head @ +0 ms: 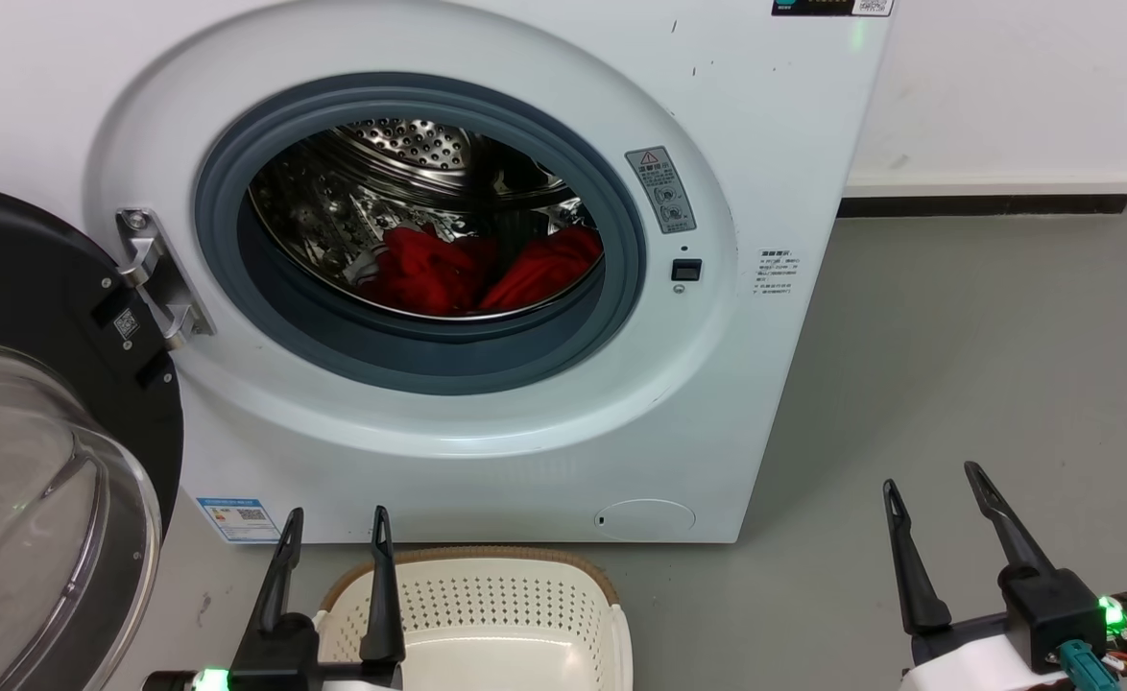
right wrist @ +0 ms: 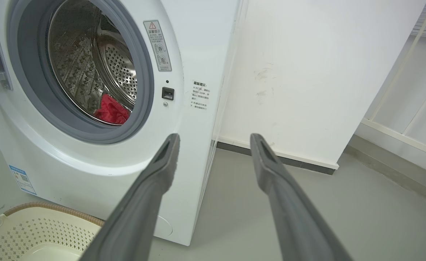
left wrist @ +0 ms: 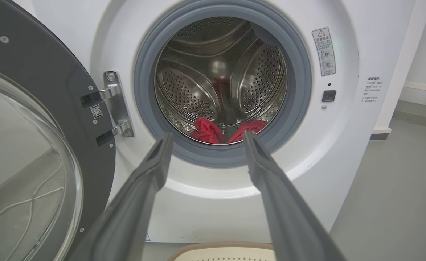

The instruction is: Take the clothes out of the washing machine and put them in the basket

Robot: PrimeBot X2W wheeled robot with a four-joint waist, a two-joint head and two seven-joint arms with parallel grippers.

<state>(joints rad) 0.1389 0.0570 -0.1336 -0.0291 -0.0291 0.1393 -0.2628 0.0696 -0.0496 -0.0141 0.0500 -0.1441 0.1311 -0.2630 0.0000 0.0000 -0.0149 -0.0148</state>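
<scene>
Head view is showing the first step, with nothing lifted yet. The clothes [head: 482,269] are lying in a bright red heap at the bottom of the drum [head: 410,144] of the washing machine [head: 487,451], with a bit of white trim peeking out at the heap's left. The door [head: 16,288] is hanging wide open at the left, and the basket [head: 472,557] is sitting on the floor [head: 957,317] just in front of the machine. The left tool [head: 338,518] is hovering over the basket's left rim with its fingers spread, holding nothing. The right tool [head: 930,480] — likewise spread and empty — is hanging well to the right.

Left wrist view is looking straight into the porthole, the red fabric showing between the fingers. The next move, I judge, is calling for a reach past the grey seal and down onto a soft fold.

Right wrist view is aiming at the machine's right edge — that arm would be needing a swing left first.
</scene>
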